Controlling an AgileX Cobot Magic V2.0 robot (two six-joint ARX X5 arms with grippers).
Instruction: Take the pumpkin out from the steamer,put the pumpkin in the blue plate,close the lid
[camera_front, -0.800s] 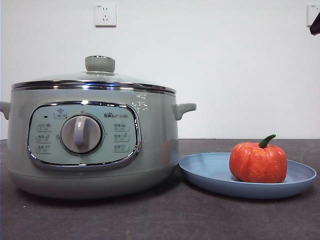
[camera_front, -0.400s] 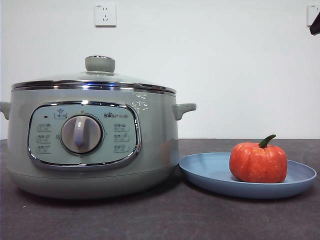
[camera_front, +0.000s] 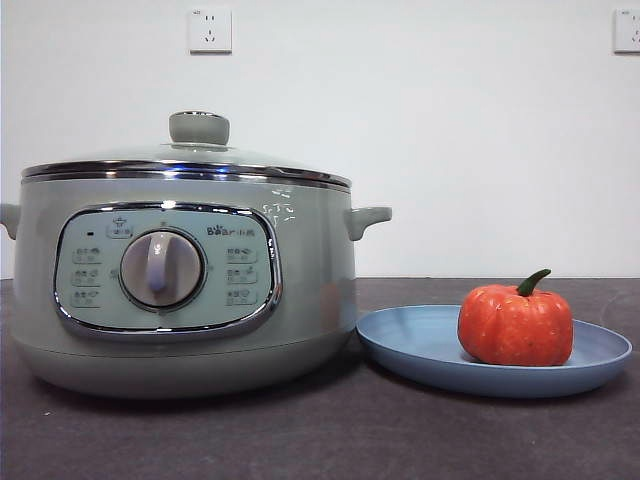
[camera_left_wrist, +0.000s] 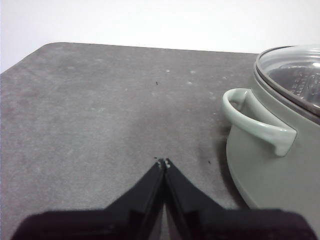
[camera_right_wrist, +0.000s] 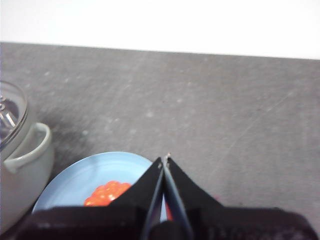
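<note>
The pale green steamer (camera_front: 185, 285) stands at the left with the glass lid (camera_front: 190, 158) seated on its chrome rim. The orange-red pumpkin (camera_front: 516, 324) with its green stem sits on the blue plate (camera_front: 420, 345) to the steamer's right. My left gripper (camera_left_wrist: 164, 162) is shut and empty above the bare table beside the steamer's side handle (camera_left_wrist: 255, 122). My right gripper (camera_right_wrist: 164, 159) is shut and empty, held high above the plate (camera_right_wrist: 80, 180) and the pumpkin (camera_right_wrist: 107, 194). Neither gripper shows in the front view.
The dark grey table (camera_front: 330, 430) runs back to a white wall with a socket (camera_front: 210, 29) above the steamer and another (camera_front: 627, 29) at the top right. The steamer's handle (camera_right_wrist: 30, 147) lies close to the plate.
The black tip of an arm at the top right corner has gone out of the front view. The steamer, lid, plate and pumpkin have not moved.
</note>
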